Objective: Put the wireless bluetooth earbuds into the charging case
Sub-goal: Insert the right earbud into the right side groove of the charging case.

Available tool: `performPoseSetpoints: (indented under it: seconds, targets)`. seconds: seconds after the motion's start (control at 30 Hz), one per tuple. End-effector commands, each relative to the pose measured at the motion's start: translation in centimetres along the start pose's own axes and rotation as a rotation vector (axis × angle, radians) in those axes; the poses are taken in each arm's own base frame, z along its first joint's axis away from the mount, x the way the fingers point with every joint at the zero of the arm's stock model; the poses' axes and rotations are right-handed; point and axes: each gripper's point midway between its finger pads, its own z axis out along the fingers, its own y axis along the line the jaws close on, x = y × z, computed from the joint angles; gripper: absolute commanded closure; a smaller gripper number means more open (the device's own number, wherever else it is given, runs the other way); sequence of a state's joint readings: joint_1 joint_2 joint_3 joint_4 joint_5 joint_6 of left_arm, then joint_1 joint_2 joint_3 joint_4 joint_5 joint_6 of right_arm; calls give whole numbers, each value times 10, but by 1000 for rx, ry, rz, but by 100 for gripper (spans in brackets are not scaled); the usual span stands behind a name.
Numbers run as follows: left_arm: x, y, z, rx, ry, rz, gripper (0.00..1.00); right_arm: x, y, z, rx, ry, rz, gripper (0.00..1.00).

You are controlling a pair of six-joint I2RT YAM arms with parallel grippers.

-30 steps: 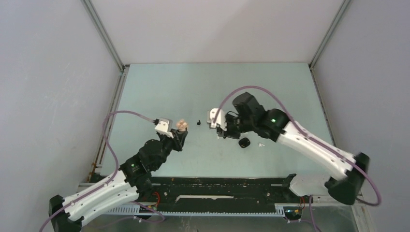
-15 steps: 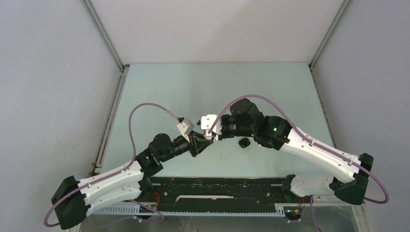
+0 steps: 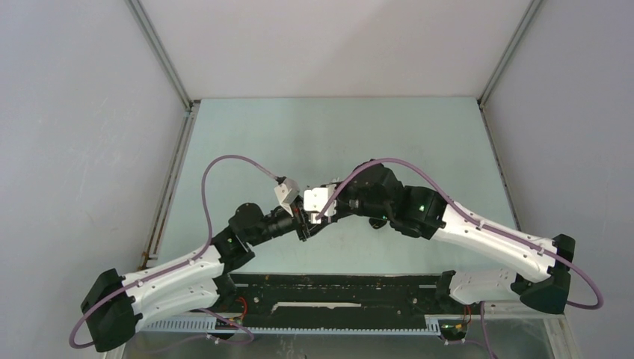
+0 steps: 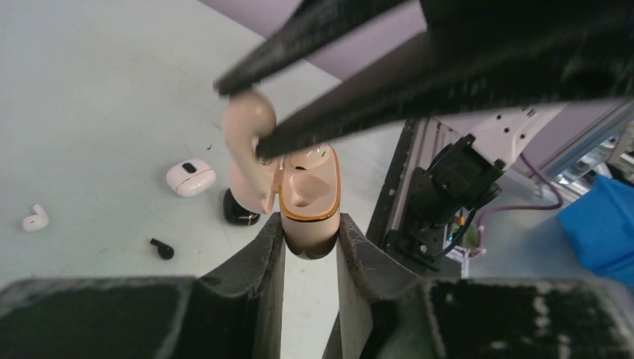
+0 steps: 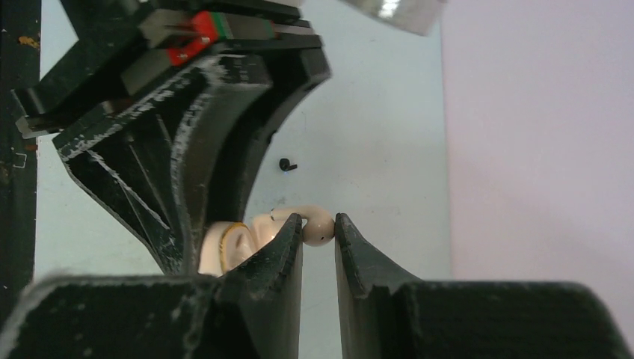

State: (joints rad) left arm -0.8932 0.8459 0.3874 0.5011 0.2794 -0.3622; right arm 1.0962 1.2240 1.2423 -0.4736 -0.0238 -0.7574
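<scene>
My left gripper [image 4: 310,238] is shut on the base of a cream charging case [image 4: 309,202]. The case is open, with a gold rim and its lid hinged to the left. My right gripper [image 5: 319,228] is shut on the round head of a cream earbud [image 5: 320,226]. In the left wrist view the earbud [image 4: 250,121] hangs at the case's mouth, stem pointing toward the case. The case [image 5: 228,247] shows beside my right fingers. From above, both grippers meet over the middle of the table [image 3: 308,215]; case and earbud are hidden there.
On the table lie a closed white case [image 4: 191,177], a black case [image 4: 239,213] partly behind the cream one, a loose black earbud [image 4: 161,248] and a loose white earbud [image 4: 34,218]. The black rail [image 3: 336,288] runs along the near edge.
The left arm swung right with the case and the right arm swung left with the earbud. They were apart before and now meet tip to tip.
</scene>
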Motion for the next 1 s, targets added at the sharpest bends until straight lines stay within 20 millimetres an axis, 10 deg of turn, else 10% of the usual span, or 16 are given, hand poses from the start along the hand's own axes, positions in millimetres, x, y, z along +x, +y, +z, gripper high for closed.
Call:
performPoseSetpoints:
  seconds: [0.0, 0.97]
  targets:
    - [-39, -16, 8, 55, -95, -26, 100, -10, -13, -2, 73, -17, -58, 100]
    - [-45, -8, 9, 31, -109, -49, 100, 5, 7, -11, 19, 4, -98, 100]
